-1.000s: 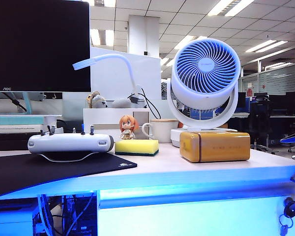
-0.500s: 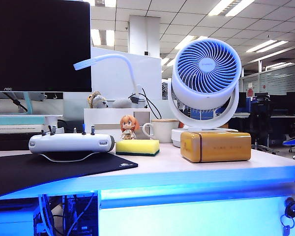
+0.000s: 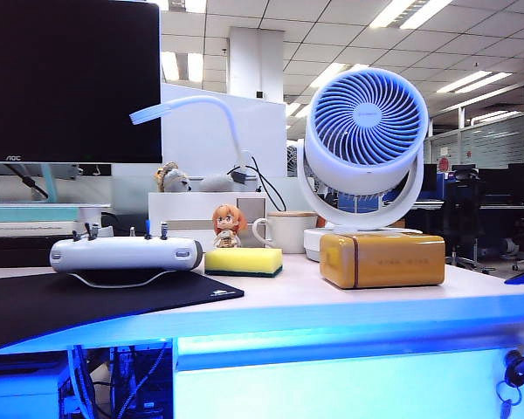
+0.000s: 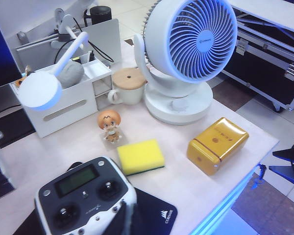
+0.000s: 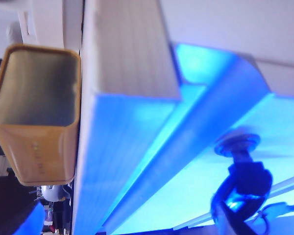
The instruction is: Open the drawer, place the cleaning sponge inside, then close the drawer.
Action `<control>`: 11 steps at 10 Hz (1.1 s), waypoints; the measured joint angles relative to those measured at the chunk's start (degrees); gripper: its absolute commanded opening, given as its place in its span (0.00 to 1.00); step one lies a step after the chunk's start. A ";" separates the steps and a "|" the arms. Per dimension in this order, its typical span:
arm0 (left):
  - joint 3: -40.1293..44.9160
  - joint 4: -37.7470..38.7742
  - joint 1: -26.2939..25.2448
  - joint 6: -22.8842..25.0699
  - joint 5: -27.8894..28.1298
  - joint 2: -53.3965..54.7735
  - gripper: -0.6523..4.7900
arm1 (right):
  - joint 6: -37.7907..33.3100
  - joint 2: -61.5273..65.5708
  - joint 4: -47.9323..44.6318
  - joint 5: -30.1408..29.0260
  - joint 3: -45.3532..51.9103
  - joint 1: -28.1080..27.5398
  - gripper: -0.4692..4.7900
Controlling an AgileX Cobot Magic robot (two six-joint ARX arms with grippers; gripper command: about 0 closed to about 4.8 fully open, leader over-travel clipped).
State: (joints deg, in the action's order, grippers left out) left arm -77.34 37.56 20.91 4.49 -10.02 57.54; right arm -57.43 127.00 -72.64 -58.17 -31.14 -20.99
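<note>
A: Counter, item one?
B: Sponge, yellow with a dark green base layer, lying flat at centre of the exterior frame. It sits between the controller on its left and the amber box on its right, apart from both. In the left wrist view the sponge shows at lower centre, with the figurine just behind it.

A: Behind those?
B: Mug, white fan, white organiser, lamp head, monitor at upper left. Black mat under the controller.

A: Drawer?
B: Drawer, blue-lit white front, shut, along the bottom of the exterior frame. Lock with hanging keys at lower right. The right wrist view shows the same front close up, lock at lower right, box at left.

A: Pincers?
B: The fingertips of each appear at the bottom of its own wrist view. The right pincer stands at its widest, near the lock end of the drawer. The left pincer, above the counter, is fully shut.
</note>
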 measured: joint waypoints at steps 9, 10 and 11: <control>0.00 -0.46 0.00 0.00 -0.02 -0.17 0.11 | -1.38 3.13 -0.68 -1.66 -9.35 2.16 1.00; 0.00 -0.46 0.00 0.00 -0.02 -0.17 0.11 | -1.46 3.23 -0.11 -2.12 -9.88 2.45 1.00; 0.00 -0.46 0.00 0.00 0.00 -0.20 0.11 | -1.57 3.45 -0.22 -3.48 -10.62 2.97 1.00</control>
State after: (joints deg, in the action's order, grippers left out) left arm -77.34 37.10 20.91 4.49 -10.02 57.34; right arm -59.00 130.45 -72.86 -61.65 -41.76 -18.02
